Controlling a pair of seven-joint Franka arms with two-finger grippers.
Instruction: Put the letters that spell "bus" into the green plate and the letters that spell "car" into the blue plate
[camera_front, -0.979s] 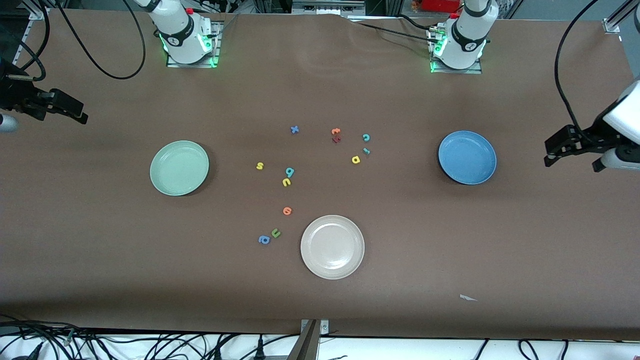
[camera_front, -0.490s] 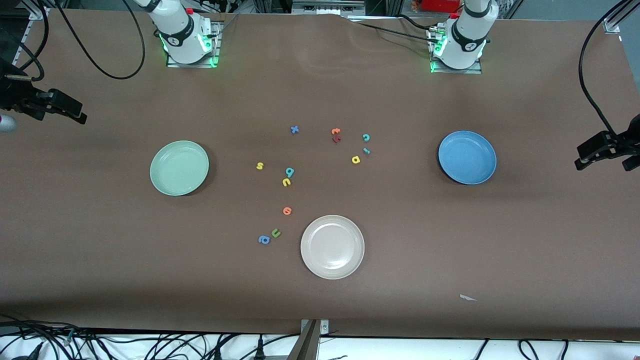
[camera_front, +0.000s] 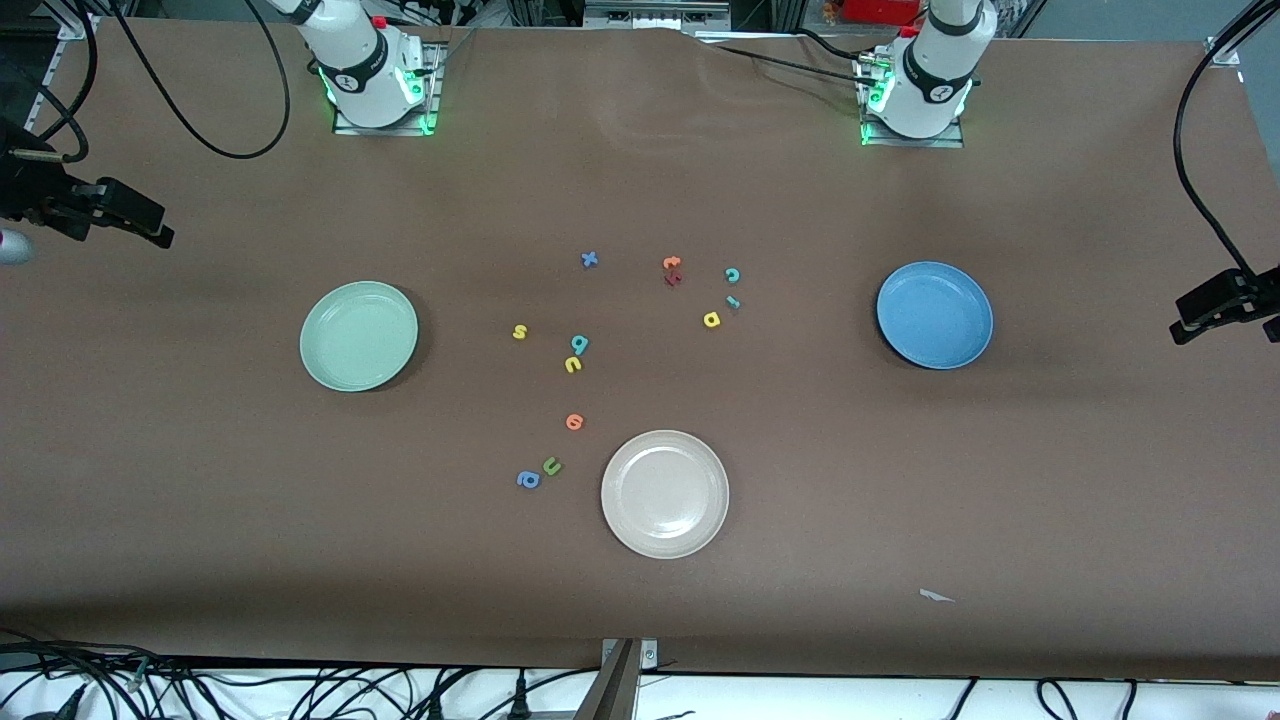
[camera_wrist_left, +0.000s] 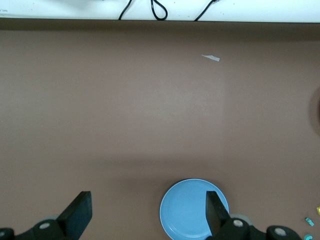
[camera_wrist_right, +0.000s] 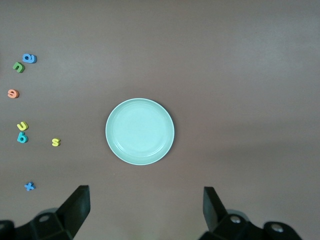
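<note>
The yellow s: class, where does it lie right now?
The yellow s lies on the table between the green plate and the teal b.

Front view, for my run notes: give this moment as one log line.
stage: not started | green plate: empty | blue plate: empty | left gripper: open, table's end | right gripper: open, table's end

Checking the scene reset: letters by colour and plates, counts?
Yellow letters: 3, s, u, a
Teal letters: 3, b, c, i
Orange letters: 2
Dark red letter: 1
Blue letters: 2
Green letter: 1
Plates: 3, green plate, blue plate, cream plate
Total: 15
</note>
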